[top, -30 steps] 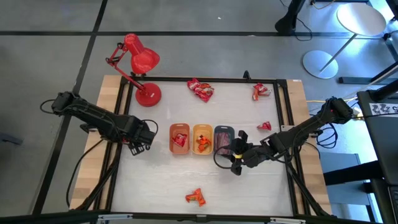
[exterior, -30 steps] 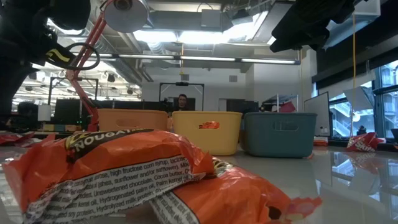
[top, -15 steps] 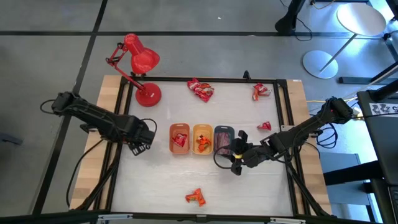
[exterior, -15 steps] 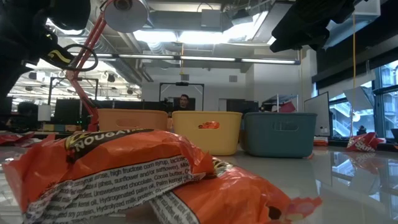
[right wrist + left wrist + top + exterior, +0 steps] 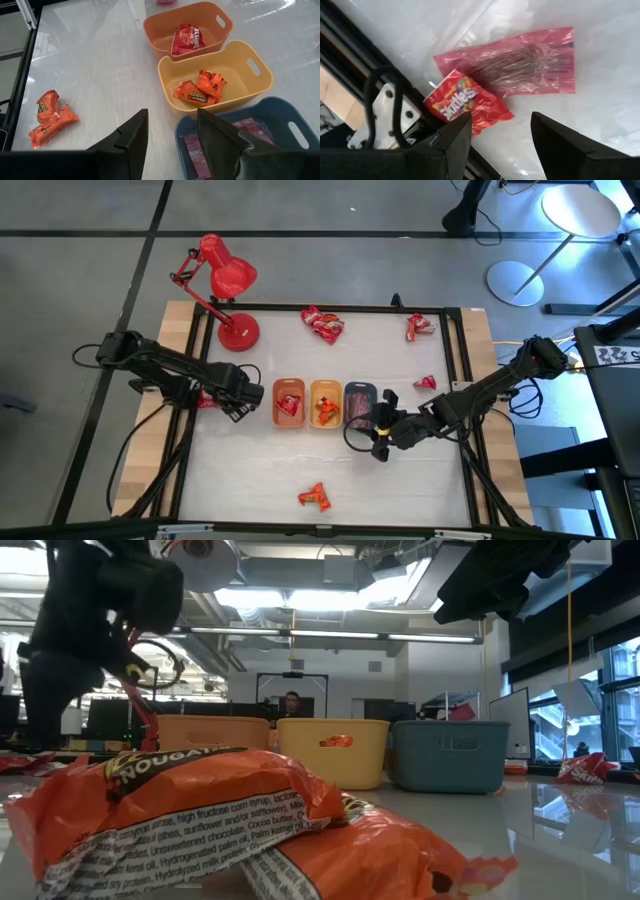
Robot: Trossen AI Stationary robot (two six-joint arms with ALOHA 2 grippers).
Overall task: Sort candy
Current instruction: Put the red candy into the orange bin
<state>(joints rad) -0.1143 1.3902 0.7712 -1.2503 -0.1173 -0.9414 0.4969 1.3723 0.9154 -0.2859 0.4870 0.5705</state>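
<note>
Left tool (image 5: pixel 500 145), fingers spread and empty, hangs over a red Skittles pack (image 5: pixel 465 102) and pink packet (image 5: pixel 520 62) at the high view's left-centre desk (image 5: pixel 400 480) edge, evidently lined up to pick, while the right tool (image 5: pixel 170 135), also spread and empty, waits beside the grey tray (image 5: pixel 359 404).

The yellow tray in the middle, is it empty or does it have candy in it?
Not empty. The yellow tray holds two orange wrapped candies, lying on its floor, seen from the right wrist and from above.
</note>
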